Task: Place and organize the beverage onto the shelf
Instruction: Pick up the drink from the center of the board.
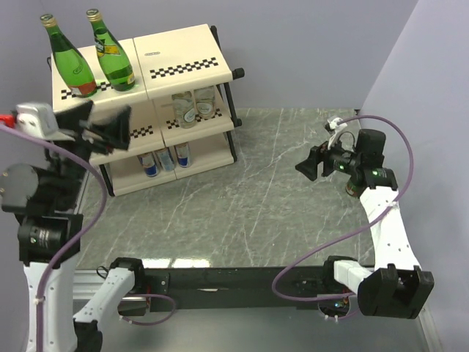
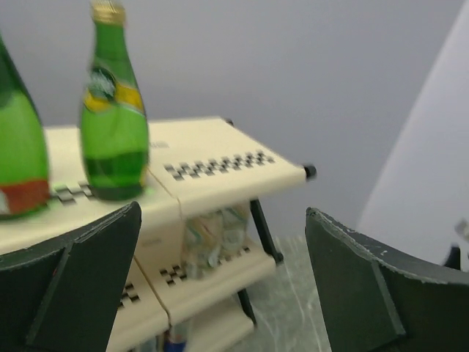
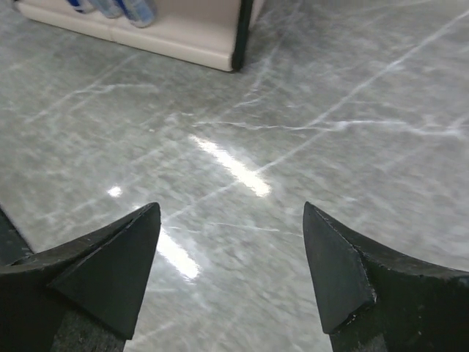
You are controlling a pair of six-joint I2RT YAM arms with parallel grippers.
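From the top camera, I see the shelf [image 1: 187,51] at the far left of the table [image 1: 256,191]. Two green bottles [image 1: 71,59] stand upright on the left panel of its top tier. The clear bottles [image 1: 194,106] sit on the right of the middle tier, and the cans [image 1: 167,158] are lined up on the bottom one. My left gripper [image 1: 110,128] hangs just near of the green bottles with its jaws spread and nothing between them. My right gripper [image 1: 311,165] is well apart on the right side, pointing left, also spread and empty. A dark rounded shape [image 1: 353,189] shows under the right wrist, and it is a green bottle.

On the left wrist camera, the left gripper [image 2: 223,213] is wide. The green bottles [image 2: 113,117] are up and to the left of the gap, their long axes vertical. The right-hand top panel of the shelf [image 2: 198,139] is bare, and the clear bottles [image 2: 212,235] are a blur beneath it.

On the right wrist camera, the right gripper [image 3: 231,209] is wide over bare table [image 3: 293,147]. The shelf [image 3: 190,37] and the cans [image 3: 117,7] are only far off at the top left.

I judge the left arm far nearer for any tidying of the upright bottles.
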